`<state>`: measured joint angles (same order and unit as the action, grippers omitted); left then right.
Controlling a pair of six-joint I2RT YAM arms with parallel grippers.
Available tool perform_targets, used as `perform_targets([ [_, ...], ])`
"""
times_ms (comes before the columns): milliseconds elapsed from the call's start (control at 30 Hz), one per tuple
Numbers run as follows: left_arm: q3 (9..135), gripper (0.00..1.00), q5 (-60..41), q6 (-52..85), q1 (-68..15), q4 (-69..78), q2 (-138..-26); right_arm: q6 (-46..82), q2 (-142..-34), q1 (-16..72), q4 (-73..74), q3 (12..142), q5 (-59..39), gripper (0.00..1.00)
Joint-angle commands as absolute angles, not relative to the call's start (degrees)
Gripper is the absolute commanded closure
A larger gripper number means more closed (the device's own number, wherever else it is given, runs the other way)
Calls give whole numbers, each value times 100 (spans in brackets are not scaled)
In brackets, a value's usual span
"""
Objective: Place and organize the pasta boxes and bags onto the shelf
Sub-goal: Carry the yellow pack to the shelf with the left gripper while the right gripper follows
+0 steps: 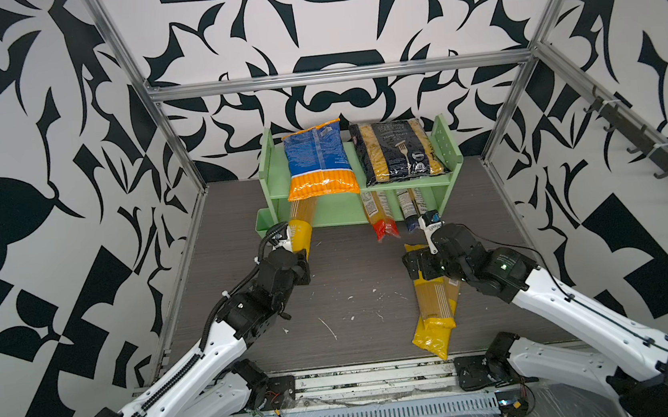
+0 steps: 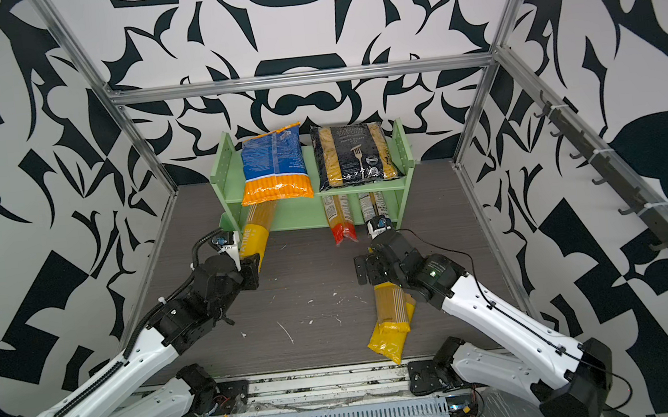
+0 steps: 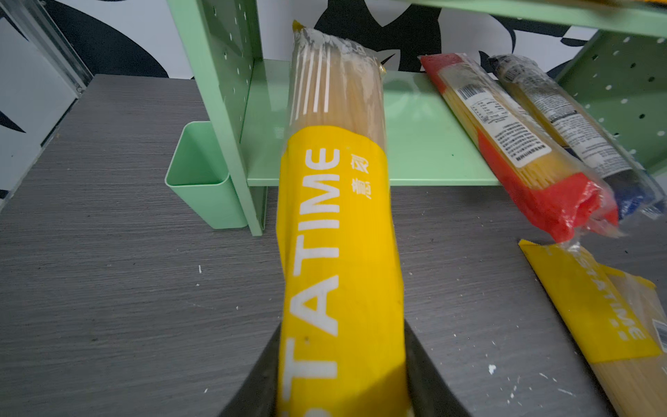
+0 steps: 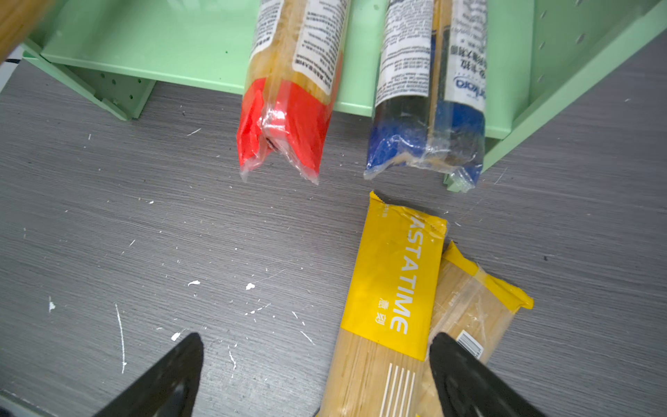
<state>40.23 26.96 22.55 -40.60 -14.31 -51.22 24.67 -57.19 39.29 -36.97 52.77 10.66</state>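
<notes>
Yellow spaghetti pack [image 3: 339, 234] was pinched at its near end by the left gripper [image 3: 341, 330], far end poked into the lower tier of the shelf [image 3: 426, 169]. Red-ended pack [image 3: 523, 151] lay further along that tier. Right gripper [image 4: 317, 337] was spread wide, empty, over the table [image 4: 144, 234] beside a second yellow pack [image 4: 393, 274].

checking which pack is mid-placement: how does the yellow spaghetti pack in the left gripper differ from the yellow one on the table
The held yellow pack is clamped in the left gripper; the loose yellow pack lies flat on the table by the open right gripper. The held one's clear end reaches over the shelf's lower tier; the loose one is off the shelf, partly over a tan pack. Both carry the same yellow band.
</notes>
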Motion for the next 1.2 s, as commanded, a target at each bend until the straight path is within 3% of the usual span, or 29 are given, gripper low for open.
perform_targets([
  [0, 4211, 100, 2277, 2171, -3793, 16, -5275, 2227, -5888, 3762, -3485, 5567, 804, 0],
  [500, 4479, 100, 1769, 2298, -2955, 1267, -6651, 1973, -6753, 2927, -3145, 5973, 119, 0],
  [1100, 4656, 100, 2034, 2402, -2796, 1964, -7696, 2161, -6208, 2775, -3548, 5723, 355, 0],
  [1167, 4658, 91, 2002, 2400, -2765, 1993, -7763, 2191, -6166, 2777, -3600, 5722, 382, 0],
])
